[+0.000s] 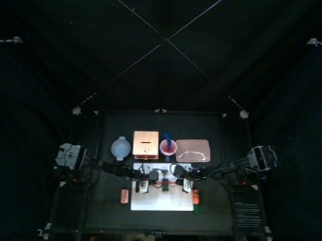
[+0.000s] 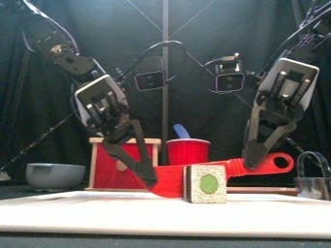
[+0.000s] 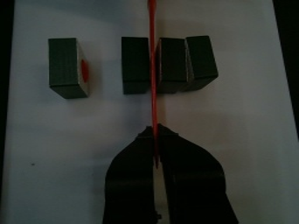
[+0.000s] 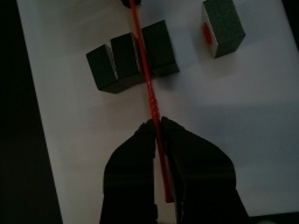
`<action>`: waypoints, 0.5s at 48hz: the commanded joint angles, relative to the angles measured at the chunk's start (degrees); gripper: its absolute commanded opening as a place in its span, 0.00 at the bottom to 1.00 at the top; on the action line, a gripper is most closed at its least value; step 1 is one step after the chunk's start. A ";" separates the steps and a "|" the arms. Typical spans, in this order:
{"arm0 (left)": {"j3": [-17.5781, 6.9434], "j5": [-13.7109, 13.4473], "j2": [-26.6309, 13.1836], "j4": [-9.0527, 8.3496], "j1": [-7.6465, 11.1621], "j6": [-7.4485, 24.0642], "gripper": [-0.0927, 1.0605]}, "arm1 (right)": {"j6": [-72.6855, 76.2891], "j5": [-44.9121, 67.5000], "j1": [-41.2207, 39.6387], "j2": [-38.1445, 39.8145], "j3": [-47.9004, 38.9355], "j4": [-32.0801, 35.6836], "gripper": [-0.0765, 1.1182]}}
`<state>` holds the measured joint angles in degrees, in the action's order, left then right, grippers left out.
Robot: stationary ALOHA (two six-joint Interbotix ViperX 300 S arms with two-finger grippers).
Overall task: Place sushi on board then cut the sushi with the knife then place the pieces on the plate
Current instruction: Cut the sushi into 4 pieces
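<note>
Four sushi blocks (image 3: 173, 63) per left wrist, front shows one | left pincer (image 3: 153, 133), right pincer (image 4: 153, 128) clamp red knife (image 2: 172, 177).

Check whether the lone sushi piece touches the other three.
Apart. The left wrist view shows a strip of bare board between the lone piece and the other three.

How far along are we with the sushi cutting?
Done: the sushi roll is on the white board, and one piece stands cut off, apart. In hand: the left gripper and right gripper both grip the red knife, its blade between two blocks. Left: further cuts, then moving pieces to the pink plate.
</note>
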<state>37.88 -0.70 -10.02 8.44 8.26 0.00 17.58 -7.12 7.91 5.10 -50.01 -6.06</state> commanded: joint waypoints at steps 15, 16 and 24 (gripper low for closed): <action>-0.53 -0.53 1.32 0.79 1.76 -0.18 0.36 | 0.18 -0.53 2.46 1.14 1.14 -1.76 0.36; -0.53 -0.62 1.41 0.79 1.85 -0.09 0.36 | 0.18 -0.62 2.46 1.41 1.14 -1.58 0.36; -0.62 -0.79 2.99 0.53 1.41 0.09 0.36 | 0.09 -1.49 2.02 3.69 1.32 0.26 0.36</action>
<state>37.79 -1.05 -9.14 9.05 9.84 0.00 17.58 -7.82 10.02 5.89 -49.22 -6.59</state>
